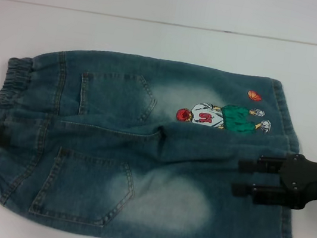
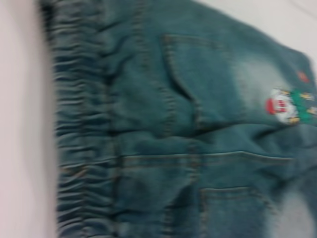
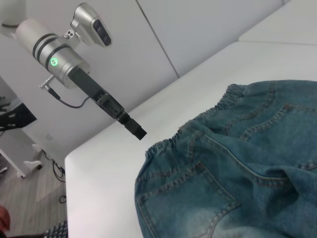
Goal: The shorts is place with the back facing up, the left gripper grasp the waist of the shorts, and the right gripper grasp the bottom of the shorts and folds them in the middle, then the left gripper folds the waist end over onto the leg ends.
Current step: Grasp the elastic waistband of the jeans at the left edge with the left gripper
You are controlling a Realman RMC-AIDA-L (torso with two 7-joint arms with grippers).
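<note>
The blue denim shorts (image 1: 141, 152) lie flat on the table, back pockets up. The ruffled waist (image 1: 5, 95) is at the left. The leg ends (image 1: 290, 125) are at the right, near the small orange ball (image 1: 254, 96). My left gripper (image 1: 4, 132) reaches in from the left edge over the middle of the waist. In the right wrist view the left gripper (image 3: 140, 133) hangs above the table just off the waist (image 3: 198, 126). My right gripper (image 1: 239, 175) is open over the near leg, toward its hem, holding nothing. The left wrist view shows the waist (image 2: 81, 148) close up.
The white table (image 1: 159, 40) runs to a wall seam at the back. In the right wrist view the table (image 3: 109, 168) ends beyond the waist side, with floor and furniture below.
</note>
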